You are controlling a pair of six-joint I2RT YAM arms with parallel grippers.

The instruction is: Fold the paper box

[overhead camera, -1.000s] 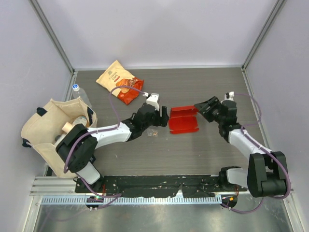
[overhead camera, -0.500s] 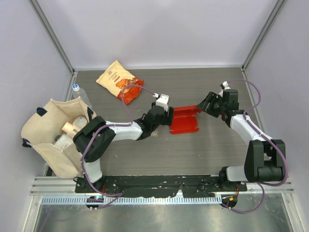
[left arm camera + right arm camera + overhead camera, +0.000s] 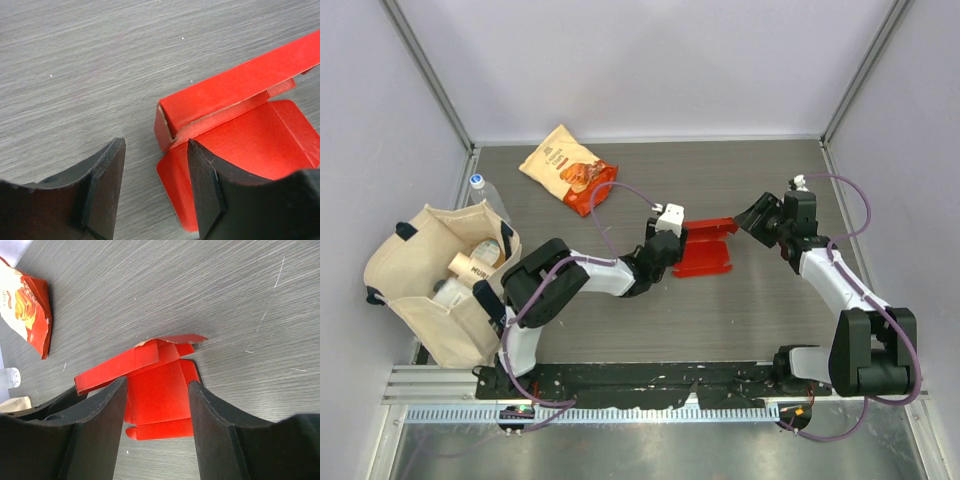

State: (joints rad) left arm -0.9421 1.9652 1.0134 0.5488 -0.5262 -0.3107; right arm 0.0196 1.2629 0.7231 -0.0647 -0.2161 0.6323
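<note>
The red paper box point(image 3: 706, 258) lies open on the dark table point(image 3: 740, 320), its back panel standing up as a wall. In the left wrist view the box point(image 3: 240, 125) shows a folded corner and flat flaps. My left gripper point(image 3: 673, 245) is open at the box's left edge; in its own view point(image 3: 156, 187) one finger point(image 3: 206, 192) hangs over the left flap, and nothing is between the jaws. My right gripper point(image 3: 754, 217) is open just right of the box, apart from it. In its own view point(image 3: 157, 387) the box point(image 3: 157, 392) shows between the fingers and past their tips.
An orange-and-cream snack bag point(image 3: 568, 168) lies at the back left and also shows in the right wrist view point(image 3: 27, 307). A cream cloth bag point(image 3: 425, 285) holding items stands at the left edge, with a clear bottle point(image 3: 482, 192) behind it. Metal frame posts stand at the back corners.
My left gripper has moved right, up to the box's left edge. My right gripper has drawn back to the right and away from the box's right side. The box has stayed put.
</note>
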